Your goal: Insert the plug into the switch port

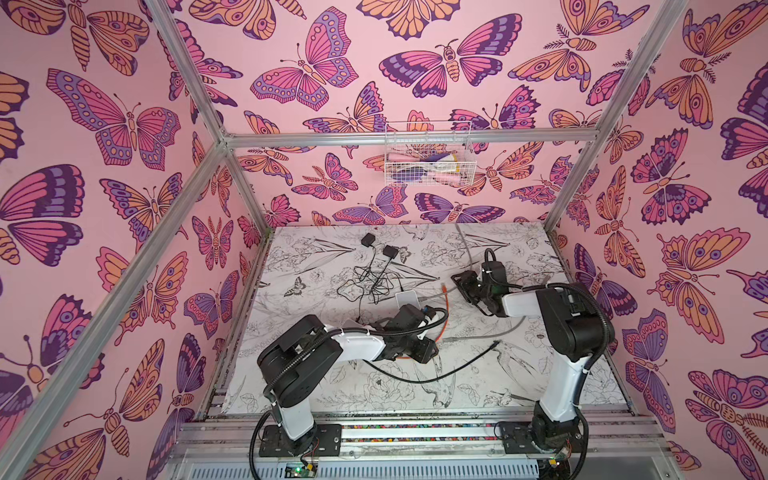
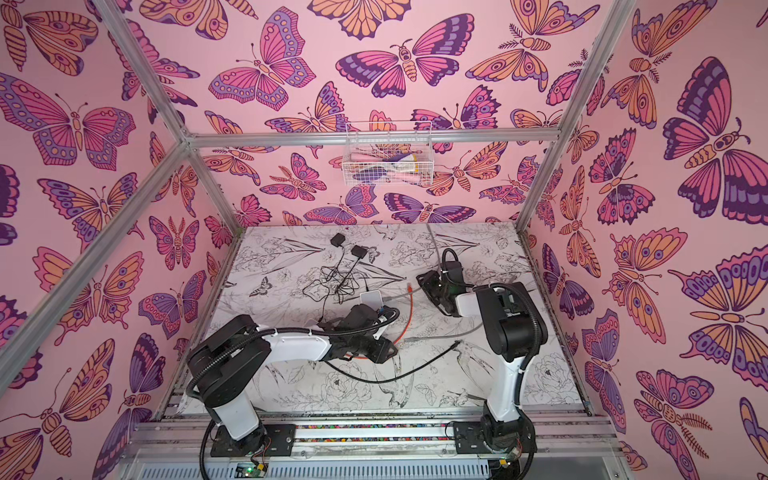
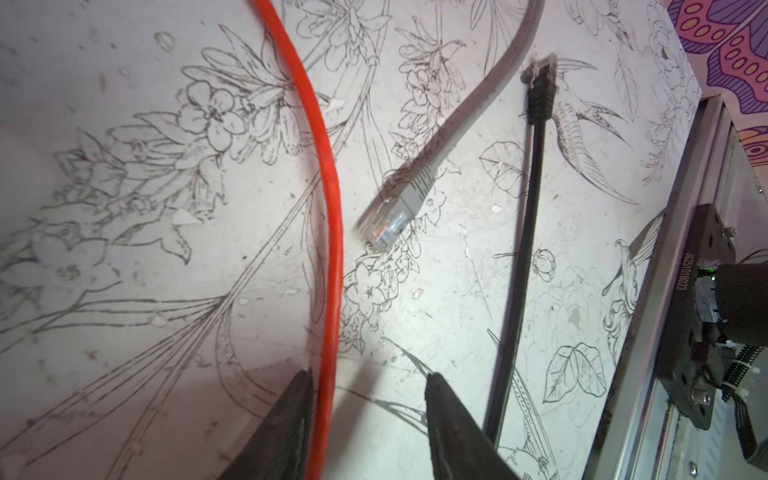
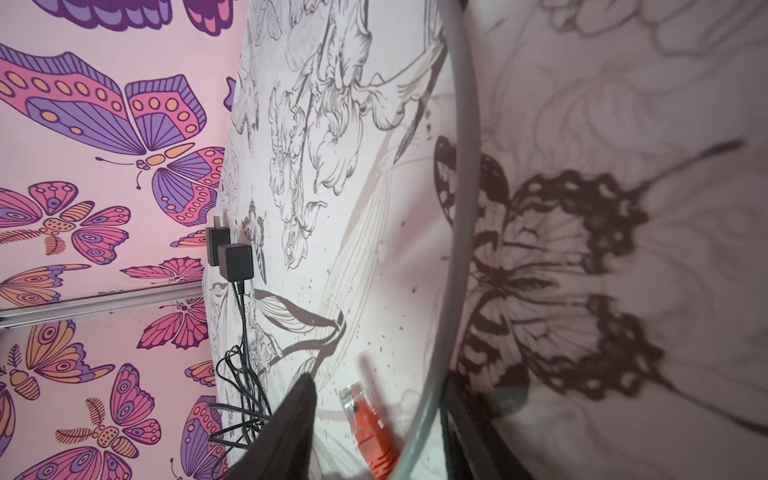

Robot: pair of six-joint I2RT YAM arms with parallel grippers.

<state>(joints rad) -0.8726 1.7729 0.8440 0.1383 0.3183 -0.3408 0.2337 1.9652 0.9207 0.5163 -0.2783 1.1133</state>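
Nearest the right wrist lens are the right gripper (image 4: 378, 386) fingers (image 4: 295, 424), spread apart and pinching nothing. The orange plug (image 4: 365, 419) lies on the table (image 4: 332, 208) in the gap between them, clear tip pointing away from the palm. As far as I can tell it touches neither finger. A grey cable (image 4: 457, 208) crosses the same gap, just inside the other finger.

The left gripper (image 3: 369, 376) fingers (image 3: 282, 424) are likewise spread and empty. The orange cable (image 3: 328, 208) runs along the inner face of one finger. A grey plug (image 3: 386, 224) lies ahead of the tips, and a black cable (image 3: 523, 270) passes outside the other finger.

The switch (image 1: 406, 298), a white box, sits a little beyond the right fingertips, partly hidden by the left wrist. I cannot see its ports.

Risks, in my judgement:
- Closing the right fingers now could trap the grey cable with the plug and skew the grip.
- A skewed plug would jam at the port mouth and shove the loose switch.
- The orange cable against the left finger could snag and drag the plug off line.
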